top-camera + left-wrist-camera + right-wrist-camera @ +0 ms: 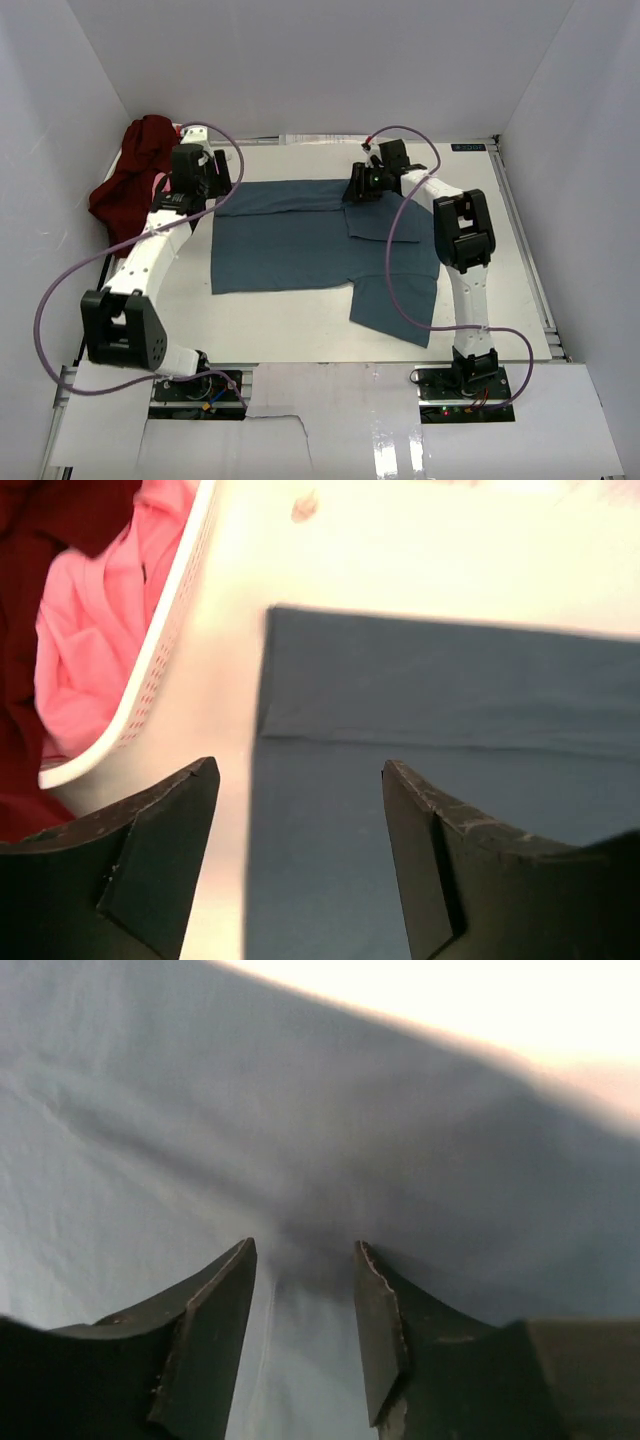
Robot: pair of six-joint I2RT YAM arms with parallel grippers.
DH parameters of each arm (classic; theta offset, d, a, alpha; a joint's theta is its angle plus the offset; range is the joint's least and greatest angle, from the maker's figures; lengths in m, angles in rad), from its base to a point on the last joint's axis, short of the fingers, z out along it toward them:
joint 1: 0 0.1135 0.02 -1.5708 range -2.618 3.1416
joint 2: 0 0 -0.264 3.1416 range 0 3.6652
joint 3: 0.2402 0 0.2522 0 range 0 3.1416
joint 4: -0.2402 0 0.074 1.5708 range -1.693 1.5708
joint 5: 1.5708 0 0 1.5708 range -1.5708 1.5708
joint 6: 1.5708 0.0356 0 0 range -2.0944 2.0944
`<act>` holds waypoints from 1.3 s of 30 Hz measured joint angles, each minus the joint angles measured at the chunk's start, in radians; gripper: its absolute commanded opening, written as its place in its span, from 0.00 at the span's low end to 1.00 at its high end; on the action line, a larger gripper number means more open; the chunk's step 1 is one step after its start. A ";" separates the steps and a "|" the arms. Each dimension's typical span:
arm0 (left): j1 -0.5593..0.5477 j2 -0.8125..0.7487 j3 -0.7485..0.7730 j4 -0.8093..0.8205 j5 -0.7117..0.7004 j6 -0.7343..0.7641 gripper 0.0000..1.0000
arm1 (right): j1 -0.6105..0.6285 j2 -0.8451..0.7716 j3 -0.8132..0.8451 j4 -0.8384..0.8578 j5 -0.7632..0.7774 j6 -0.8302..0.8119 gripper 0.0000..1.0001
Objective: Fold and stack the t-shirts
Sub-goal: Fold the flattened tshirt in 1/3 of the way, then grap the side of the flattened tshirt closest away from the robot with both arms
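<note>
A teal-blue t-shirt (300, 250) lies spread on the white table (300, 330), its top strip folded down and one sleeve (395, 305) sticking out at the near right. My left gripper (205, 185) hovers open over the shirt's far left corner (300, 680), nothing between its fingers (160, 830). At the far right part of the shirt, my right gripper (357, 190) sits low over the cloth (200, 1110), jaws apart, with a faint ridge of cloth lying between them. A maroon t-shirt (135, 170) is heaped at the far left. A pink t-shirt (90, 650) lies in the basket.
A white plastic laundry basket (170, 620) stands just left of the shirt's corner, holding the pink and maroon (20, 630) cloth. White walls close in the table on the left, back and right. Purple cables (400, 250) loop from both arms, one across the shirt.
</note>
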 measured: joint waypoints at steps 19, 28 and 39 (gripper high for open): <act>0.015 -0.390 -0.390 -0.045 0.264 -0.246 0.98 | 0.195 -0.858 -0.715 -0.204 0.486 0.048 0.47; 0.018 -0.476 -0.482 -0.047 0.275 -0.256 0.98 | 0.205 -1.228 -0.909 -0.501 0.617 0.264 0.43; 0.019 -0.365 -0.465 -0.119 0.250 -0.333 0.98 | 0.286 -1.392 -1.098 -0.680 0.603 0.454 0.56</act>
